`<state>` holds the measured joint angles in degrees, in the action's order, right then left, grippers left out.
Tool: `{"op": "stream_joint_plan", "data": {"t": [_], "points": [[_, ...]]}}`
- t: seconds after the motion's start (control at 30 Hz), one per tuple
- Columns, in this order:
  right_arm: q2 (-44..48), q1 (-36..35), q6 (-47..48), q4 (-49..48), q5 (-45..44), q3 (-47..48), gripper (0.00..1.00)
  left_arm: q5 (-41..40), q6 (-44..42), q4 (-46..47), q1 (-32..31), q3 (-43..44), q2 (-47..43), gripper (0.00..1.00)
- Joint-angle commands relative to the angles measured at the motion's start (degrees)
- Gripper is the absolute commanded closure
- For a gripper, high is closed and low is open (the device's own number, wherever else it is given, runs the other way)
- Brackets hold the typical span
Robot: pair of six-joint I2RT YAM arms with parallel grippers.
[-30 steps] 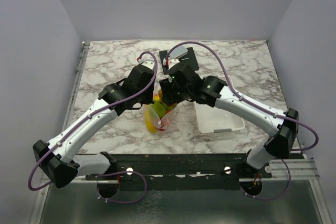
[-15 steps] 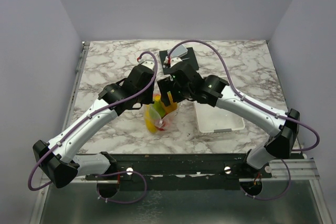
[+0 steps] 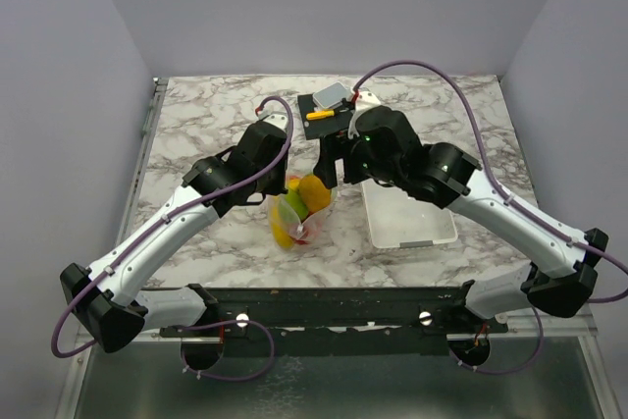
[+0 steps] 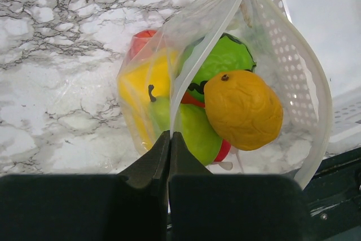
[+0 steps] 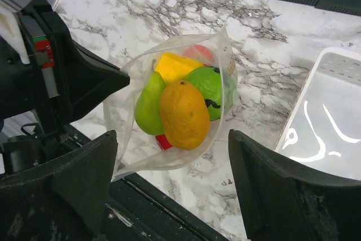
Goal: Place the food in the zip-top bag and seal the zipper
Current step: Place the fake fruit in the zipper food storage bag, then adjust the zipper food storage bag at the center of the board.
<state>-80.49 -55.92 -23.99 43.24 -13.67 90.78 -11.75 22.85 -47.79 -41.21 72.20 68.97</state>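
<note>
The clear zip-top bag point(image 3: 294, 221) hangs upright with its mouth open, and my left gripper point(image 4: 170, 136) is shut on its rim. The pale zipper point(image 4: 176, 77) curves up from that grip. Inside lies the food: an orange fruit point(image 5: 183, 114) on top, a green pear point(image 5: 146, 108), a round green fruit point(image 5: 211, 91), a yellow piece point(image 5: 175, 65) and red pieces point(image 4: 144, 38). My right gripper point(image 5: 172, 139) hovers above the bag's mouth, wide open and holding nothing. In the top view it point(image 3: 332, 159) stands just right of the bag.
A white slatted basket point(image 3: 412, 228) stands right of the bag and looks empty. A black tray point(image 3: 316, 125) at the back holds a yellow-handled knife point(image 3: 324, 115). A black rail point(image 5: 169, 218) runs along the table's near edge.
My right gripper has opened wider and drawn back up and to the right, away from the bag's mouth. The orange fruit now shows on top of the others. The left arm has held still.
</note>
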Motion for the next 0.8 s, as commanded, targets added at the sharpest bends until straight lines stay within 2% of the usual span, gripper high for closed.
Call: {"op": "stream_joint_plan", "data": {"t": [0.0,0.2,0.53,0.77], "points": [[3.8,-0.5,-3.2,1.6,-1.4,-2.1,0.16,1.7,0.1,0.1,0.0,0.0,-1.4,1.0],[7.6,-0.5,-6.2,2.8,-1.1,-6.1,0.19,4.3,1.7,0.3,0.0,0.4,-2.1,1.0],[11.8,-0.5,-13.5,-1.3,8.0,-15.9,0.26,9.2,7.2,3.0,0.0,-0.3,-3.8,1.0],[7.0,-0.5,-20.6,2.8,0.2,-14.6,0.34,9.4,8.0,3.1,0.0,-0.2,-4.3,1.0]]}}
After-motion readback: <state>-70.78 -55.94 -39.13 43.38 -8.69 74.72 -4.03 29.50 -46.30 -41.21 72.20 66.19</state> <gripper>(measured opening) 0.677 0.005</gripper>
